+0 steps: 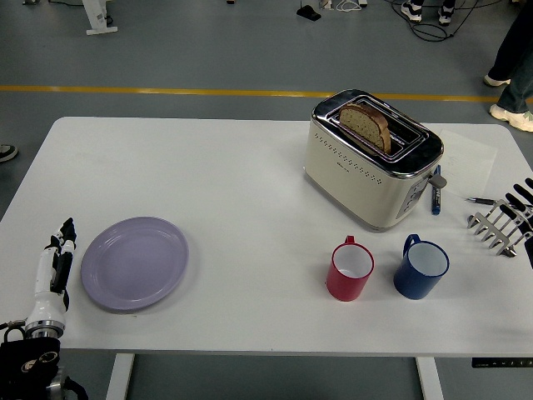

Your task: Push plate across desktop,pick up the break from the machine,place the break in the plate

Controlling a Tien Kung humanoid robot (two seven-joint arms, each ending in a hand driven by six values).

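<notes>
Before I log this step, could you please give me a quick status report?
Left robot hand open, beside plate, not touching. Right robot hand open at right edge. Bread in toaster. Red mug, blue mug right of plate.

Left hand (pixel 52 271): slim white casing with black segments along the fingers, joined at a silver metal wrist ring to a black forearm (pixel 29 375) fitted with round joint housings and a thin black cable loop. Right hand (pixel 510 218): only partly in frame at the picture's edge, showing silver-grey metal finger links with black tips and black coverings; finer detail too small to tell. Person (pixel 514 58) at the far right corner: blue jeans and pale shoes with light soles, nothing above the legs in frame.
</notes>
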